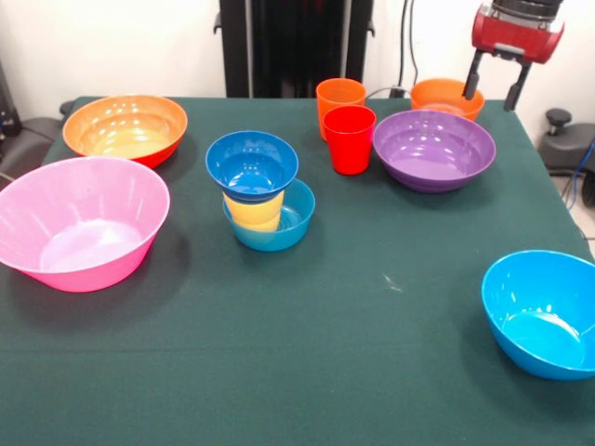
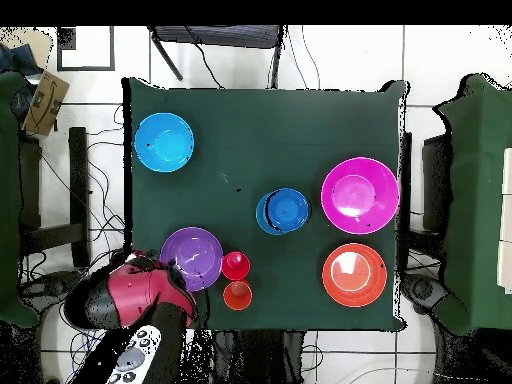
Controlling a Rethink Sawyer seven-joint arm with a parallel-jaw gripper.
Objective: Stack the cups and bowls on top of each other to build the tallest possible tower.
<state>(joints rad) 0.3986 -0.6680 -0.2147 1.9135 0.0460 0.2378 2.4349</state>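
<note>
My gripper (image 1: pixel 490 100) hangs open and empty at the back right, just above the small orange bowl (image 1: pixel 444 95). In front of that bowl sits the purple bowl (image 1: pixel 433 149) (image 2: pixel 192 258). To its left stand the red cup (image 1: pixel 350 139) (image 2: pixel 236 265) and, behind it, the orange cup (image 1: pixel 340 96) (image 2: pixel 237 295). Mid-table is the tower (image 2: pixel 283 211): a small blue bowl (image 1: pixel 252 165) rests on the yellow cup (image 1: pixel 254 209), which stands in another small blue bowl (image 1: pixel 284 228). In the overhead view the arm's red head (image 2: pixel 130 295) hides the small orange bowl.
The large pink bowl (image 1: pixel 82 223) (image 2: pixel 360 194) and the large orange bowl (image 1: pixel 125 128) (image 2: pixel 354 274) sit on the left in the front view. The bright blue bowl (image 1: pixel 544 311) (image 2: pixel 164 141) lies near the front right corner. A dark green cloth (image 1: pixel 353 353) covers the table.
</note>
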